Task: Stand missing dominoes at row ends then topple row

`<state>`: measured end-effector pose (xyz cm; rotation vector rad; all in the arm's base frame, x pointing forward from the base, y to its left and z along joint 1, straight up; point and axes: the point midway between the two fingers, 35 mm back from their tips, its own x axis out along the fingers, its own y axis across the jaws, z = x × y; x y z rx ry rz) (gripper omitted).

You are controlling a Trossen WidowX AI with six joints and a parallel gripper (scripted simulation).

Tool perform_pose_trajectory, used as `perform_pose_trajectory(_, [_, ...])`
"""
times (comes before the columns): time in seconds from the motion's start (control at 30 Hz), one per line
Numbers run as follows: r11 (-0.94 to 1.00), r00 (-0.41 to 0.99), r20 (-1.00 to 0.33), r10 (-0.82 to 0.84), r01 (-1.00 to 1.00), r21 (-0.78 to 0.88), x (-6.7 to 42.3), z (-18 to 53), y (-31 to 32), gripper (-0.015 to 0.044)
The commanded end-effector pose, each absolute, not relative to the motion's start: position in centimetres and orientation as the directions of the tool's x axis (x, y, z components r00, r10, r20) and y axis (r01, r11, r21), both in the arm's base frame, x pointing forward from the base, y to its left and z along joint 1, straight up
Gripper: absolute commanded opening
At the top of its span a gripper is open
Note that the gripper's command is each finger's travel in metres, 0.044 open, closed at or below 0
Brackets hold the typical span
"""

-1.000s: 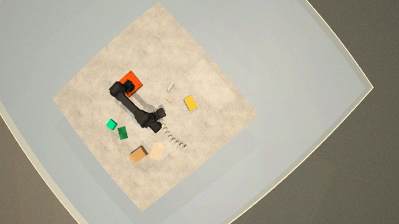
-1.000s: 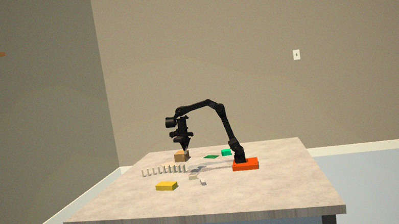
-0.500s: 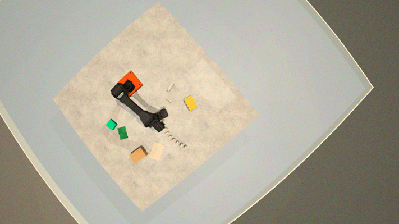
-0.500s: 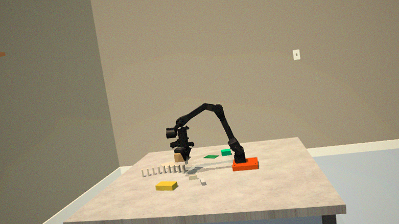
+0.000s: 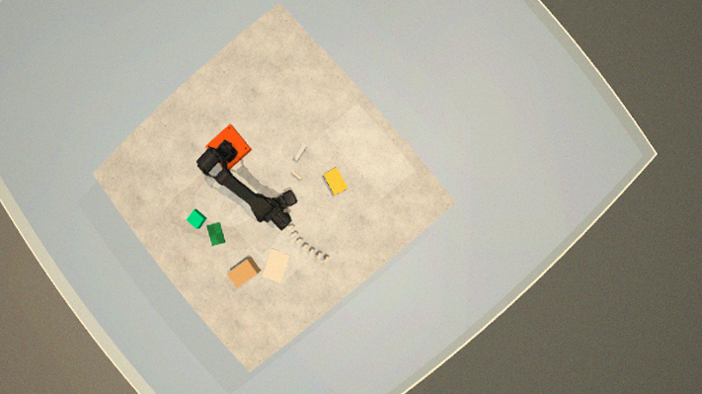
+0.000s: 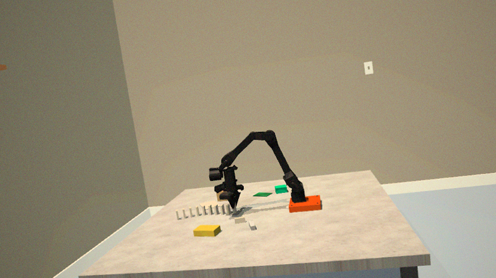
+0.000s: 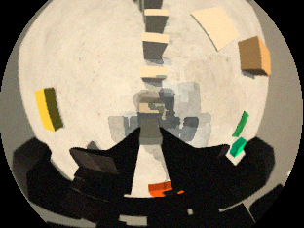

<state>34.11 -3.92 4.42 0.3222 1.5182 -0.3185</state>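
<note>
On the desk (image 6: 349, 230), nearest the exterior camera, lies a yellow block (image 6: 206, 230), then two loose dominoes (image 6: 252, 225) lying flat. Behind them the claw (image 6: 235, 206) points straight down at the near end of the standing domino row (image 6: 203, 210), gripping a domino (image 7: 151, 118) upright between its fingers; whether its foot touches the desk seems unclear. Farther back sit a tan block (image 5: 243, 273), a cream block (image 5: 275, 265), two green blocks (image 6: 280, 188) and the orange base plate (image 6: 313, 207)
</note>
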Motion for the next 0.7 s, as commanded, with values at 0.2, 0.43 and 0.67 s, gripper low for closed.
perform_pose_trajectory(0.2, [0.915,0.022,-1.0,0.0,0.403,0.009,33.89,3.95,-3.85,0.0107])
perform_pose_trajectory(0.43, [0.915,0.022,-1.0,0.0,0.403,0.009,33.89,3.95,-3.85,0.0291])
perform_pose_trajectory(0.67, [0.915,0.022,-1.0,0.0,0.403,0.009,33.89,3.95,-3.85,0.044])
